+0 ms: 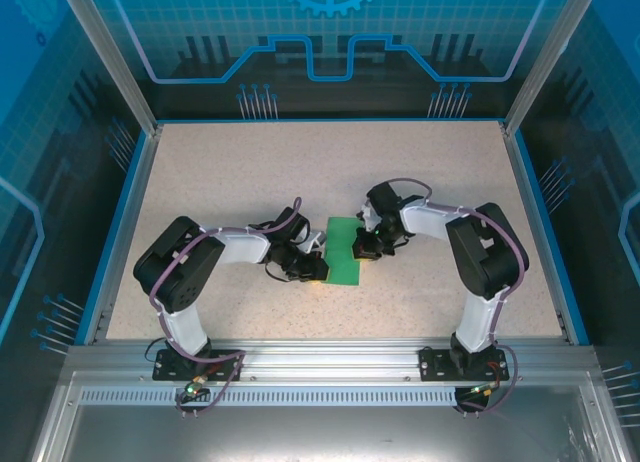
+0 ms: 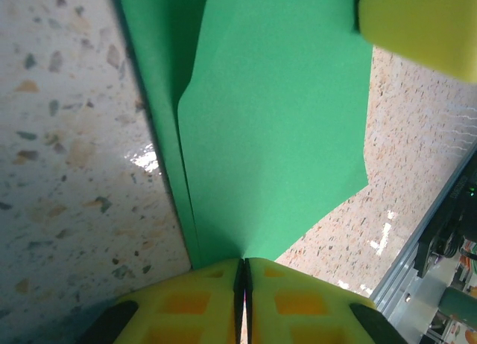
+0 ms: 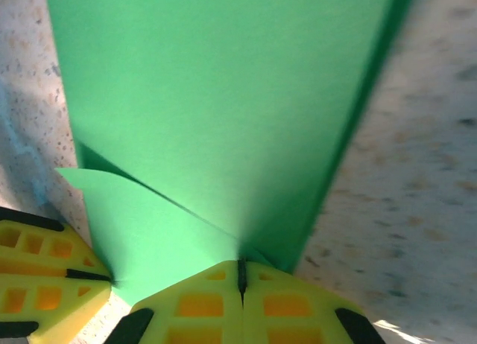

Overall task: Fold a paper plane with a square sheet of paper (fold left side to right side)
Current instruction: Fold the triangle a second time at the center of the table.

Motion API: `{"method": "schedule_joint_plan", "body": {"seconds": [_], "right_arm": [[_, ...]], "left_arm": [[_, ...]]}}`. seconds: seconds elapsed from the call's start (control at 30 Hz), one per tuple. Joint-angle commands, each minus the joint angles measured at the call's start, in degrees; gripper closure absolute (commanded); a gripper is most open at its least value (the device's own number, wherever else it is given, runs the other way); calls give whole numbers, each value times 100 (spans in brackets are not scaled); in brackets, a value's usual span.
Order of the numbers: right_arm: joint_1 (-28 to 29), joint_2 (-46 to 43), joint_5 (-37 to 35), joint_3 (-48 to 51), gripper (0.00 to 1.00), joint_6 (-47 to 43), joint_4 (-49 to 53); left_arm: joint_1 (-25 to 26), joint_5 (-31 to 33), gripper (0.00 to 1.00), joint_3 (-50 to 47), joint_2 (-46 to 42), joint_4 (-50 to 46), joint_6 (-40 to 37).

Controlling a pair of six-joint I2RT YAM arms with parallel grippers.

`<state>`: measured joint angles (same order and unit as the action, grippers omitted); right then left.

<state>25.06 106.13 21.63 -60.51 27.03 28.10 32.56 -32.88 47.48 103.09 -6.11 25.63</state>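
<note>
Top external view: the paper (image 1: 343, 244) is seen mid-table between the arms, long axis running away from the bases; the left gripper (image 1: 314, 270) is pinched onto its near left edge, the right gripper (image 1: 364, 248) onto its right edge. Bare speckled table (image 1: 250, 172) is left all around.
</note>
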Motion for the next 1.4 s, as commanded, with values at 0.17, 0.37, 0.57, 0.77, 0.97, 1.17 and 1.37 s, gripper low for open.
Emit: {"method": "schedule_joint_plan", "body": {"seconds": [0.17, 0.37, 0.57, 0.77, 0.97, 1.17, 1.37], "right_arm": [[-350, -218, -284, -145, 100, -289, 321], [-107, -761, 355, 63, 100, -250, 76], [289, -746, 724, 305, 100, 36, -400], [339, -144, 491, -31, 100, -94, -114], [273, 278, 254, -268, 100, -31, 201], [256, 352, 202, -230, 100, -57, 343], [258, 322, 206, -179, 100, -56, 337]], "left_arm": [[-52, 691, 87, -179, 343, -369, 38], [-49, 701, 87, -139, 245, -390, 48], [-55, 701, 86, -103, 188, -425, 57], [-50, 671, 86, -38, 157, -479, 21], [-56, 530, 85, 130, -40, -562, 26], [-52, 257, 84, 411, -289, -640, 100], [-56, -44, 84, 765, -44, -580, 144]]}}
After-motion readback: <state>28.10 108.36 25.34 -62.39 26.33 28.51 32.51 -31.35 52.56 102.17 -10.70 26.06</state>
